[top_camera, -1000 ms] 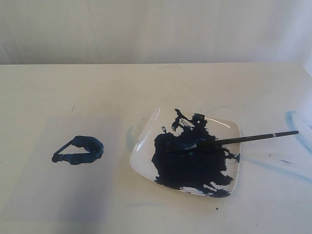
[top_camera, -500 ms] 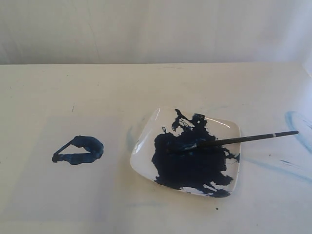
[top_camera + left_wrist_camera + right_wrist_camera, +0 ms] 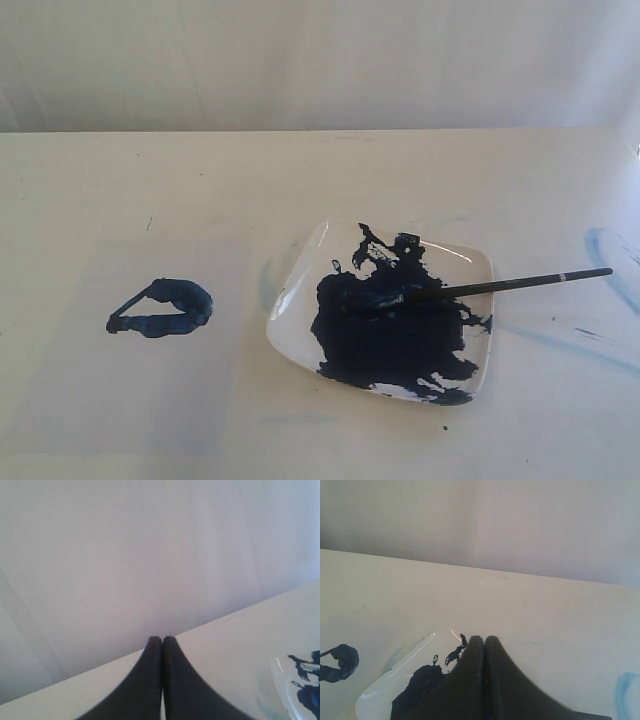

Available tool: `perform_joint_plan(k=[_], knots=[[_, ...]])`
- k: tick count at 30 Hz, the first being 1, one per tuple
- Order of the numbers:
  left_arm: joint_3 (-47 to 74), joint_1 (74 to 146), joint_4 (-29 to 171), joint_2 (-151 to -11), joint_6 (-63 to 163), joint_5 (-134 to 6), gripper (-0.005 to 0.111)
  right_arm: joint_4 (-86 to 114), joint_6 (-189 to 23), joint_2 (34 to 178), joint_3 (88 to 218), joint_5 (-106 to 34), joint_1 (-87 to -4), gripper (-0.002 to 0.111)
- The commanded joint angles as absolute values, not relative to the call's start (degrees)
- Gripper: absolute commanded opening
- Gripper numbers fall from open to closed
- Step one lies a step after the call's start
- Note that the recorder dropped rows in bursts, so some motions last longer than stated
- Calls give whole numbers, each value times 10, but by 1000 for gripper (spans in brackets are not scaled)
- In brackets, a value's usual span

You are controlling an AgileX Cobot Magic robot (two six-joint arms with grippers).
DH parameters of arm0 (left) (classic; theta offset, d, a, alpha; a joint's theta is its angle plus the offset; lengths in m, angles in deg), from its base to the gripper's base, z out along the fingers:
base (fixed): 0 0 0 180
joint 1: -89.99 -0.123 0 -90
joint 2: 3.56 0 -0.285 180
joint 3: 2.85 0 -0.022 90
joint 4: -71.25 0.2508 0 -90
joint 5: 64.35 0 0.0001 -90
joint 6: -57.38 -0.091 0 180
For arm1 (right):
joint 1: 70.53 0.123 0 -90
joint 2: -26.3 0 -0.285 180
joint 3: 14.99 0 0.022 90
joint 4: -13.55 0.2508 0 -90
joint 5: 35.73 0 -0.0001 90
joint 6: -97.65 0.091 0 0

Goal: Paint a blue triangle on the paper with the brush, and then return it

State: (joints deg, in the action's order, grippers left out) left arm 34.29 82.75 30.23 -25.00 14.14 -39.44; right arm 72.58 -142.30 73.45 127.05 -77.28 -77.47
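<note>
The blue triangle (image 3: 163, 308) is a small dark-blue outline on the pale paper (image 3: 120, 380) at the left; it also shows in the right wrist view as the blue triangle (image 3: 339, 662). The black-handled brush (image 3: 500, 285) lies with its tip in the dark paint pool of the white square dish (image 3: 470, 262), handle sticking out to the right. No gripper holds it. Neither arm shows in the exterior view. My left gripper (image 3: 162, 639) is shut and empty, raised above the table. My right gripper (image 3: 484, 640) is shut and empty, raised on the near side of the dish (image 3: 400, 672).
Light-blue smears (image 3: 610, 260) mark the tabletop at the right edge and beside the dish. A white wall stands behind the table's far edge (image 3: 320, 131). A corner of the dish (image 3: 300, 680) appears in the left wrist view.
</note>
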Motion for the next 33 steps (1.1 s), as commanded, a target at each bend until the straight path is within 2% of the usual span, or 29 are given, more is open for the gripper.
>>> perform_joint_plan(k=[1,5,9,15,29,33], knots=[[425,849,256,-228,139,-526,0,728,-1420,731,1269,-775,-774,0],[514,849,229,-180,141,-596,0,728,-1420,731,1269,-775,-774,0],[597,849,228,-113,138,-601,0,728,-1420,731,1269,-775,-774,0],[676,848,202,-113,142,-604,0,724,-1420,724,1271,-774,-774,0],[683,848,154,-113,152,-600,0,724,-1420,724,1271,-774,-774,0],[692,848,274,-113,223,-600,0,724,-1420,724,1271,-774,-774,0]])
